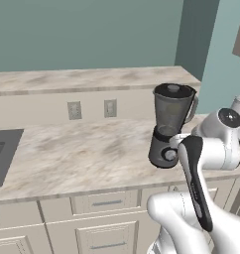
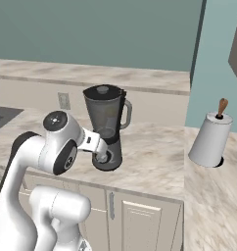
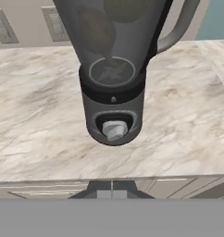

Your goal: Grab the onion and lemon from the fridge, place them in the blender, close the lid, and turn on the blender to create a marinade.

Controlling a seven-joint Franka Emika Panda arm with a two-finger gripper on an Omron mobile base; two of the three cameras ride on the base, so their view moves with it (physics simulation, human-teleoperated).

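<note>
Closed gripper lined up on the blender's knob

The blender (image 1: 170, 124) stands near the counter's (image 1: 82, 154) front edge, lid (image 1: 173, 90) seated. The gripper (image 3: 112, 190), fingers pressed together and holding nothing, faces the front knob (image 3: 115, 130) squarely from just in front, probably so it can push or twist it.

I can read no text, label, brand, number or sign anywhere. The translucent grey tapered blender jar on its dark grey round base (image 3: 113, 99), straight ahead of my hand, is unmarked, and its pale front knob (image 3: 115, 130) carries no markings I can make out either.
</note>
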